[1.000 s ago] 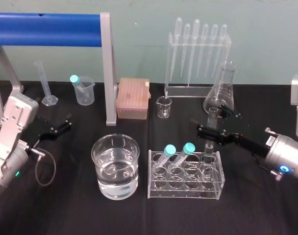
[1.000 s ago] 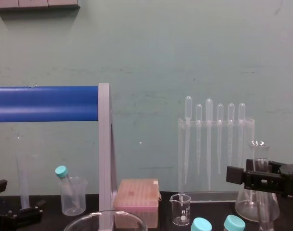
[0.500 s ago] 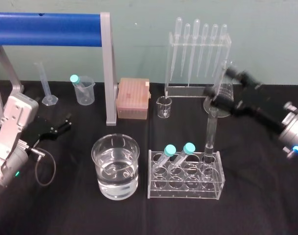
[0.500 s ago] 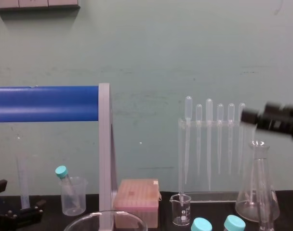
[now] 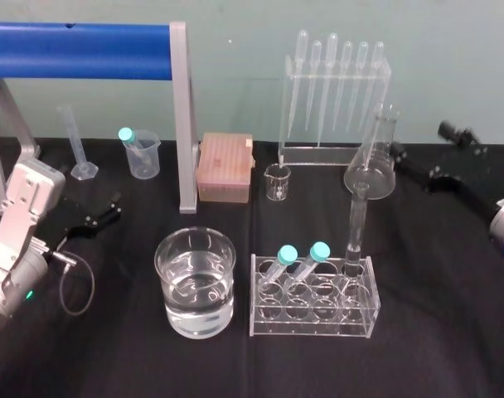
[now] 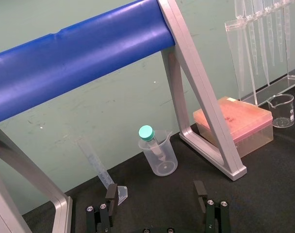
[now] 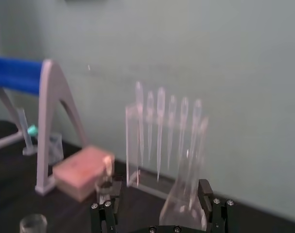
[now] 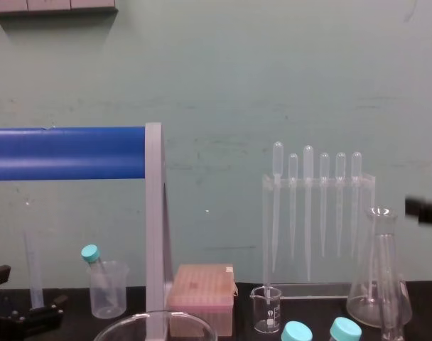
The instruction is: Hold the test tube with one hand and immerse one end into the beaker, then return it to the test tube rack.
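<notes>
Test tube [image 5: 356, 224] stands upright in a back hole of the test tube rack [image 5: 314, 319] in the head view, propped there so nothing need hold it, the rack just right of the water-filled beaker [image 5: 229, 259]; the right gripper [image 5: 419, 139] hangs well clear, fingers apart, and the left gripper [image 5: 115, 207] sits parked, also spread. Both wrist views show empty, spread fingers. Across the chest view, pipettes [image 8: 308, 199] hang in their stand; no writing is legible.
</notes>
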